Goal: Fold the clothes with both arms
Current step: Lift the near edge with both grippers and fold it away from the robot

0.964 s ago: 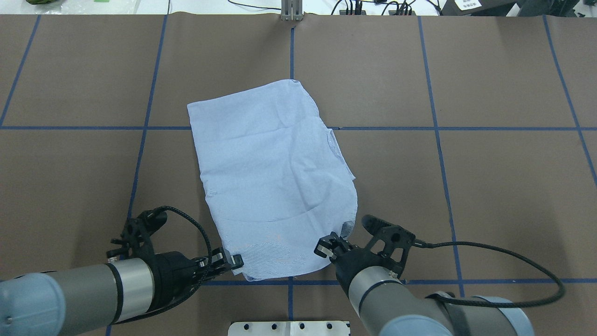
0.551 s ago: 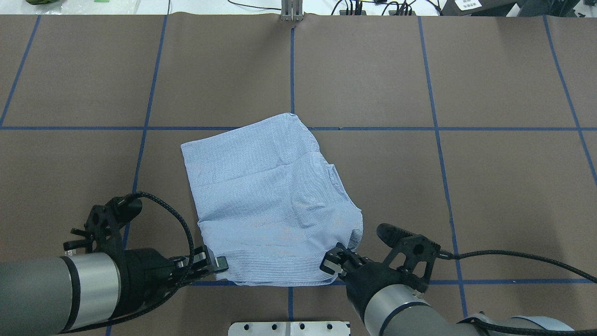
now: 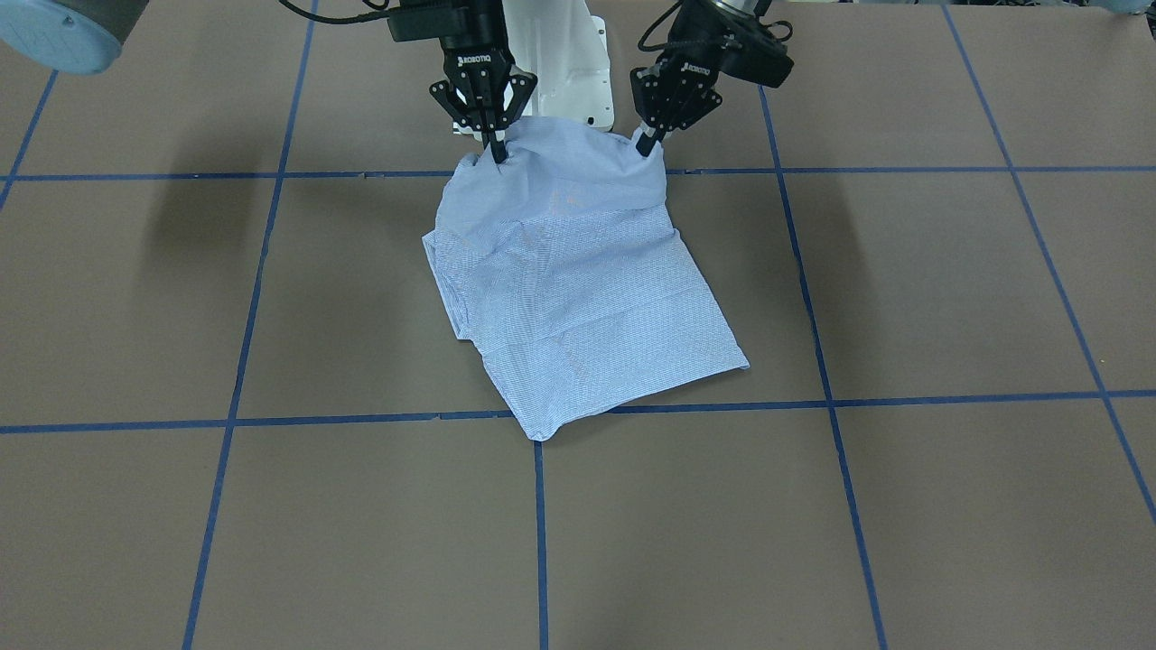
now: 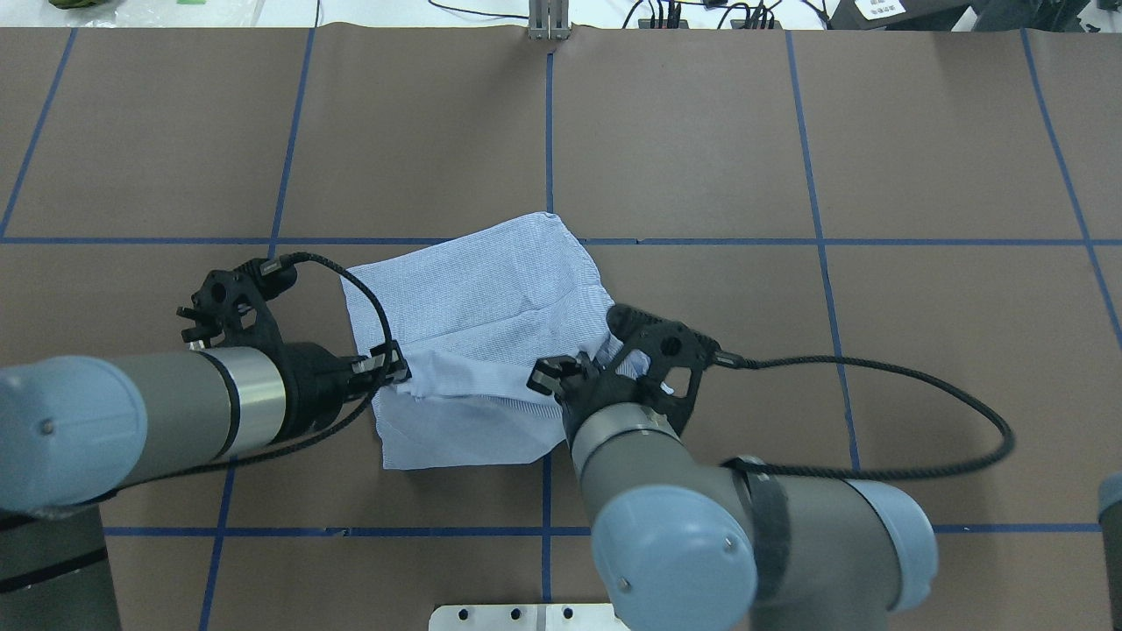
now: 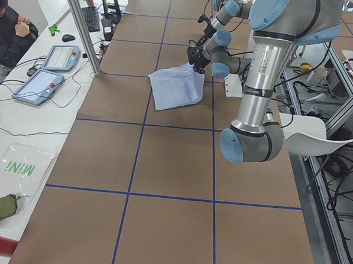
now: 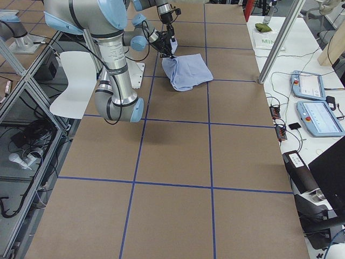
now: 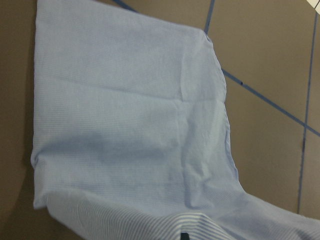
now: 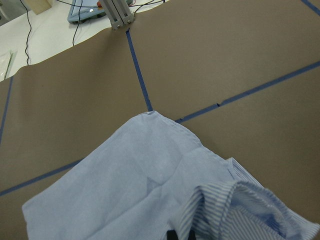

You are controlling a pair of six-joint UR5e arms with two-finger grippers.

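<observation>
Now the light blue striped shirt [image 4: 478, 289] lies at the centre of the overhead view on the brown table [image 4: 877, 368], already folded into a compact panel. Its near edge is raised off the surface. The left gripper [image 4: 396, 368] has its fingers pinched together on the corner of that edge at the left of the frame, and the right gripper [image 4: 550, 379] is likewise closed on the fabric toward the right. In the front-facing view the two pinches show at the top of the frame, the left gripper [image 3: 647, 144] on the right and the right gripper [image 3: 498, 149] on the left, with the hem draped slack between them. The rest of the shirt lies flat ahead of the fingers. Its long axis runs from the held edge toward the upper centre of the overhead view, where the far corner touches a crossing of the blue tape lines [image 4: 550, 131]. Both arms sit about equally near the cloth, one at each corner. The next move probably carries the held edge forward over the flat part, and it depends on keeping the two grips level.
</observation>
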